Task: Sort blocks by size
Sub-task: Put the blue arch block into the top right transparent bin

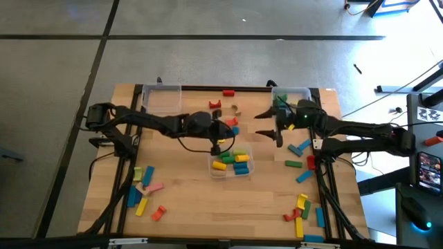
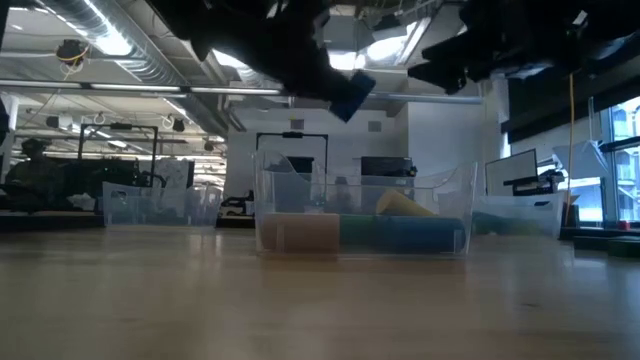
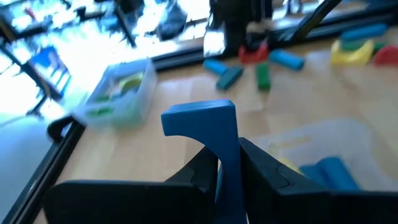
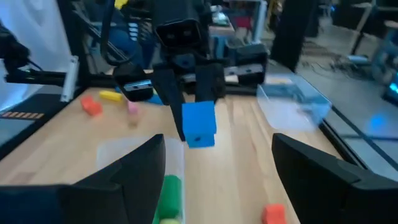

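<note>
The left gripper (image 3: 227, 171) is clamped on a blue block (image 3: 208, 124), held above the table just behind the clear middle bin (image 1: 232, 169), its long axis running up from between the fingers. Farther off, the right gripper (image 4: 217, 162) hovers with fingers spread wide, holding nothing.

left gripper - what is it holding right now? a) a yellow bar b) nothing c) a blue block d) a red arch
c: the left wrist view shows the left gripper shut on a blue block, and the right wrist view shows that blue block hanging in the air above the table between its fingers.
</note>
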`<state>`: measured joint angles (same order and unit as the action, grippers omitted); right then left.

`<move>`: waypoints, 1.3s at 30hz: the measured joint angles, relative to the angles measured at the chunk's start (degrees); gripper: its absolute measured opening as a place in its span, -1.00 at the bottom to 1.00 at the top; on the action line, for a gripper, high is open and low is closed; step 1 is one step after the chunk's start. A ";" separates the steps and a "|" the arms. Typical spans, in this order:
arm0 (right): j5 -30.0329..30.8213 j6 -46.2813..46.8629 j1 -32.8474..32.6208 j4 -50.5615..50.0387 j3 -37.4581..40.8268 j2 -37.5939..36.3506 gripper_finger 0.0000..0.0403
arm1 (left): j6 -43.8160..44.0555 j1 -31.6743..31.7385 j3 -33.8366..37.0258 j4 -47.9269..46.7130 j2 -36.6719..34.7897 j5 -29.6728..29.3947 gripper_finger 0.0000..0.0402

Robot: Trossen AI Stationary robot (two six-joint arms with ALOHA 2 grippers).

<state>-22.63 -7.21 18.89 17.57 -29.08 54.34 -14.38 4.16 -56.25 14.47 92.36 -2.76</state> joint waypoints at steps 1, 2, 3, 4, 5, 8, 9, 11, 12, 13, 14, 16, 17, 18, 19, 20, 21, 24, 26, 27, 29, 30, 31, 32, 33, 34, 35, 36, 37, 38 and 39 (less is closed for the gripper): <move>0.00 -0.34 -0.77 1.46 -0.02 0.64 0.42 | -0.04 -0.24 0.00 0.96 0.00 0.39 -0.77; 0.02 -0.61 -1.49 2.59 -0.02 1.34 0.42 | -0.04 -0.46 0.00 1.87 0.00 0.83 -0.77; 0.00 -0.67 -2.25 3.87 0.00 2.14 0.42 | -0.02 -0.67 0.00 2.82 0.00 1.17 -0.77; 0.02 -0.73 -2.89 5.41 -0.02 3.08 0.42 | 0.00 -0.86 0.00 3.72 0.00 1.31 -0.77; 0.01 -0.76 -3.43 6.97 -0.02 4.02 0.42 | 0.01 -1.10 0.00 4.61 0.00 1.33 -0.77; 0.16 -0.56 -4.93 12.14 -0.01 7.17 0.42 | 0.07 -1.75 0.00 6.50 0.00 1.33 -0.77; 0.51 -0.40 -5.38 13.45 0.00 8.04 0.42 | 0.22 -1.97 0.00 6.77 0.00 1.32 -0.77; 1.28 -0.34 -6.14 16.48 0.00 9.94 0.42 | 0.29 -2.33 0.00 7.53 0.00 1.33 -0.77; 1.71 -0.32 -6.57 17.71 0.00 10.74 0.42 | 0.26 -2.49 0.00 7.82 0.00 1.33 -0.77; 2.11 -0.28 -6.85 18.69 0.00 11.50 0.42 | 0.18 -2.62 0.00 7.99 0.00 1.33 -0.77; 2.55 -0.10 -7.07 20.00 0.00 12.15 0.42 | 0.14 -2.72 0.00 8.07 0.00 1.33 -0.77; 2.66 0.01 -7.71 21.37 -0.26 13.36 0.42 | 0.22 -2.75 0.00 8.16 0.00 1.36 -0.77; 2.73 0.09 -7.83 21.59 -0.57 13.94 0.42 | 0.38 -2.72 0.00 8.42 0.00 1.37 -0.77; 2.73 0.26 -8.04 21.59 -0.91 14.51 0.42 | 0.50 -2.71 0.00 8.76 0.00 1.34 -0.77; 2.68 0.67 -8.26 21.61 -1.35 15.13 0.42 | 0.59 -2.70 -0.01 9.14 0.00 1.33 -0.77; 2.64 0.99 -8.52 21.62 -1.90 15.82 0.42 | 0.69 -2.70 -0.02 9.38 0.00 1.31 -0.77; 2.60 1.06 -8.55 21.65 -2.38 16.48 0.42 | 0.71 -2.68 -0.02 9.59 0.00 1.31 -0.77; 2.52 1.12 -9.43 21.69 -3.64 18.37 0.42 | 1.08 -2.70 -0.02 10.60 0.00 1.31 -0.77; 2.51 1.12 -10.04 21.74 -4.32 19.22 0.42 | 1.14 -2.72 -0.02 10.78 0.00 1.32 -0.77; 2.51 1.12 -10.37 21.83 -4.73 19.69 0.42 | 1.14 -2.72 -0.02 10.78 0.00 1.31 -0.77; 2.93 1.12 -10.93 21.93 -5.31 20.32 0.42 | 1.14 -2.70 -0.02 10.70 0.00 1.31 -0.77; 3.74 1.12 -11.23 21.91 -5.53 20.50 0.42 | 1.14 -2.70 -0.02 10.70 0.00 1.31 -0.77; 4.67 1.13 -11.66 22.04 -5.82 20.58 0.42 | 1.22 -2.70 -0.02 10.62 0.00 1.31 -0.77; 5.51 1.12 -12.08 22.56 -5.94 20.58 0.42 | 1.31 -2.70 -0.02 10.49 0.00 1.31 -0.77; 5.77 1.14 -12.36 23.15 -5.94 20.58 0.42 | 1.51 -2.70 -0.02 10.45 0.00 1.30 -0.77; 6.10 1.13 -12.65 23.39 -5.96 20.56 0.41 | 1.60 -2.70 -0.02 10.48 0.00 1.31 -0.77; 6.14 1.12 -12.81 23.39 -5.96 20.56 0.40 | 1.67 -2.70 -0.02 10.48 0.00 1.35 -0.77; 6.15 1.12 -12.97 23.35 -5.96 20.56 0.37 | 1.65 -2.70 -0.02 10.50 0.00 1.33 -0.77; 6.14 1.12 -12.92 23.31 -5.96 20.56 0.34 | 1.61 -2.72 -0.02 10.52 0.00 1.31 -0.77; 6.26 1.12 -12.90 23.30 -5.95 20.56 0.30 | 1.51 -2.72 -0.02 10.52 0.00 1.33 -0.77; 6.58 1.12 -12.89 23.20 -5.96 20.56 0.26 | 1.49 -2.72 -0.02 10.56 0.00 1.35 -0.77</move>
<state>-16.06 -6.09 6.00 40.77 -35.05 74.89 -12.88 1.43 -56.27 25.03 92.36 -1.41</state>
